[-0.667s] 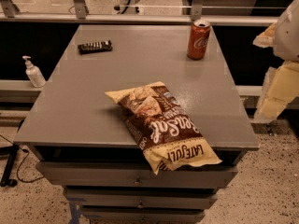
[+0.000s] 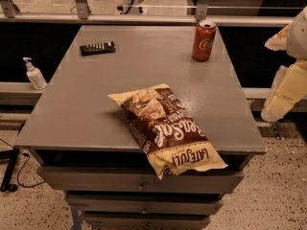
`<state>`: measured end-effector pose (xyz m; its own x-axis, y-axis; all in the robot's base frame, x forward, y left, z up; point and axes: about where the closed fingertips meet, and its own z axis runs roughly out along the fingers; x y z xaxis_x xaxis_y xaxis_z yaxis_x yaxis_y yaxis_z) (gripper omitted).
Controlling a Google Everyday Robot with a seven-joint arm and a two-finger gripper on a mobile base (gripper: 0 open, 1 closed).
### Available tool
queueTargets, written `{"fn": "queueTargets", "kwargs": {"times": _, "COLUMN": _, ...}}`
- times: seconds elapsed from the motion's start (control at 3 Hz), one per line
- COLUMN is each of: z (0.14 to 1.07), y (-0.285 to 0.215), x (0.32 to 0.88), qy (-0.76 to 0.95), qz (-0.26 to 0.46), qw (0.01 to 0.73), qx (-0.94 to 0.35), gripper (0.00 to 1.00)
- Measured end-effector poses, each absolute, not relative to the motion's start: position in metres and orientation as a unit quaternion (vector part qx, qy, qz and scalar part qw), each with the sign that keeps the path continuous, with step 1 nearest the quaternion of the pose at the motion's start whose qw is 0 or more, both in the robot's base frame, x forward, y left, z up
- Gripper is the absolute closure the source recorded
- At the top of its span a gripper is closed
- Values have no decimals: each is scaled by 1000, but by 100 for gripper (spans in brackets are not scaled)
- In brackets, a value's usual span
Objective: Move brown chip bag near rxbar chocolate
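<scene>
The brown chip bag [image 2: 165,128] lies on the grey table [image 2: 96,104] near its front edge. Its cream lower end hangs a little over the edge. The rxbar chocolate [image 2: 97,47] is a small dark bar lying flat at the table's far left. My gripper [image 2: 276,107] is at the right edge of the camera view, off the table's right side and higher than the tabletop. It is well apart from the bag and holds nothing that I can see.
A red cola can [image 2: 204,40] stands upright at the far right of the table. A white pump bottle [image 2: 34,74] stands on a ledge to the left of the table. Drawers [image 2: 139,186] sit below the tabletop. A rail runs behind the table.
</scene>
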<state>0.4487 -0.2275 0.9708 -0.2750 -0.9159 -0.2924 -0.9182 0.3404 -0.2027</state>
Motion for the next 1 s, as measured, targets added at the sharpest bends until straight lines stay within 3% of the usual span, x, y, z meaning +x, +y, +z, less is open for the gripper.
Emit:
{"fn": "queueTargets", "kwargs": {"times": 0.33, "z": 947, "y": -209, "x": 459, "qy": 821, "qz": 86, "qw": 215, "qx": -522, "gripper": 0}}
{"fn": "queueTargets", "kwargs": {"times": 1.0, "z": 909, "y": -107, "x": 455, "qy": 819, "qz": 273, "qw": 257, "qx": -434, "gripper": 0}}
